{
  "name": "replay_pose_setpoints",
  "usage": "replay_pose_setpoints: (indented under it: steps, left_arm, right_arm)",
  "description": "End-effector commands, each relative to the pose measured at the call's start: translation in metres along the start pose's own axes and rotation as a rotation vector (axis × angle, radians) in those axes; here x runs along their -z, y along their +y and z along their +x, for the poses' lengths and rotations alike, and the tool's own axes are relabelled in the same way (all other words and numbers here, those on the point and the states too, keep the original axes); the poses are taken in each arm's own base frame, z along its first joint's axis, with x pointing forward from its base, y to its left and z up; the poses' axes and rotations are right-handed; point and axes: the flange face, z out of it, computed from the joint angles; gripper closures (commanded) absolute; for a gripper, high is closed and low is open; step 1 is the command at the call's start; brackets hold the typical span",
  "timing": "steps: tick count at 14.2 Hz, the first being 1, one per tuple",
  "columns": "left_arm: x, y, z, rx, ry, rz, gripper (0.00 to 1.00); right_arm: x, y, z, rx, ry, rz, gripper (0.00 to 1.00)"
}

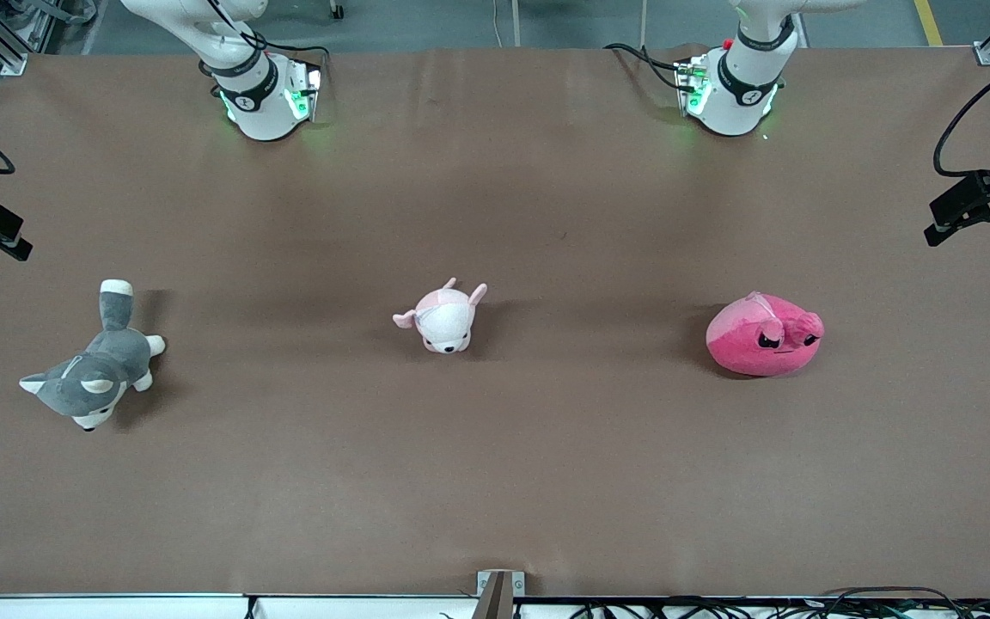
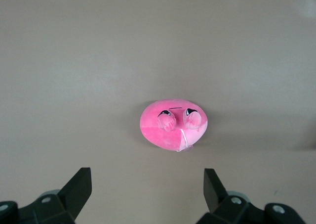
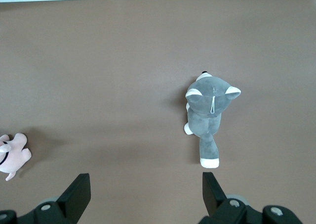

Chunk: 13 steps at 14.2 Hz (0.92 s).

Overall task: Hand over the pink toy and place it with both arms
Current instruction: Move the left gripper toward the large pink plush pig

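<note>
The pink toy point(image 1: 763, 334), a hot-pink blob plush with bulging eye bumps, lies on the brown table toward the left arm's end. It also shows in the left wrist view point(image 2: 174, 124). My left gripper point(image 2: 147, 187) is open and empty, high above the table with the toy below it. My right gripper point(image 3: 146, 192) is open and empty, high above the table near the grey husky. In the front view the arms' bases and lower links show, and both grippers are at the edges of that view.
A grey-and-white plush husky point(image 1: 95, 370) lies toward the right arm's end; it shows in the right wrist view point(image 3: 208, 117). A small pale-pink-and-white plush animal point(image 1: 443, 316) lies mid-table. My black grippers show at both table ends.
</note>
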Motion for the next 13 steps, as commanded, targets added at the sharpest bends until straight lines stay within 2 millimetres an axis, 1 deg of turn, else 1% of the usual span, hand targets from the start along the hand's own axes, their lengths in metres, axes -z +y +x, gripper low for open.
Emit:
replay_pose_setpoints:
  steps: [1, 5, 6, 7, 8, 10, 11, 13]
  left_arm:
    - [0.007, 0.001, -0.003, -0.012, 0.004, -0.014, 0.00]
    - [0.005, 0.000, -0.001, 0.001, 0.004, -0.012, 0.00]
    - [0.000, 0.001, 0.001, 0.006, -0.006, -0.014, 0.00]
    - [-0.015, 0.004, 0.007, 0.002, -0.032, -0.012, 0.00]
    - [-0.034, 0.001, 0.012, 0.005, -0.070, -0.013, 0.00]
    - [-0.080, 0.000, 0.023, 0.010, -0.141, -0.015, 0.00]
    - [-0.112, -0.001, 0.033, 0.013, -0.175, -0.015, 0.00]
    - [-0.171, 0.001, 0.048, 0.014, -0.233, -0.013, 0.00]
  right_arm:
    - [0.005, 0.000, -0.006, 0.020, 0.004, -0.005, 0.00]
    - [0.004, 0.000, -0.006, 0.023, -0.001, -0.003, 0.00]
    - [0.004, 0.000, -0.007, 0.023, -0.002, -0.003, 0.00]
    - [0.004, 0.000, -0.007, 0.023, -0.002, -0.003, 0.00]
    - [0.003, 0.000, -0.006, 0.023, -0.004, -0.003, 0.00]
    - [0.004, 0.000, -0.006, 0.026, 0.001, -0.006, 0.00]
    - [0.004, 0.000, -0.005, 0.026, 0.007, -0.008, 0.00]
    - [0.002, 0.004, -0.003, 0.020, 0.005, -0.009, 0.00]
